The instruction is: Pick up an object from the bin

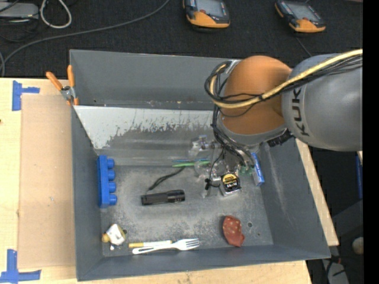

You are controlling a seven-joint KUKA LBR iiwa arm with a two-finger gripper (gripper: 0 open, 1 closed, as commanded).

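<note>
The gripper (220, 169) hung low right of the bin's (142, 87) centre, just over a small yellow-and-black tape measure (230, 183), apparently placed for a grasp; whether it was open or closed could not be determined.

Scuffed, matt grey metal bin (148, 87)

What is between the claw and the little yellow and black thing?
Nothing that I can see. The claw hangs right beside the yellow-and-black tape measure. The green stick and the blue thing lie off to the sides.
</note>
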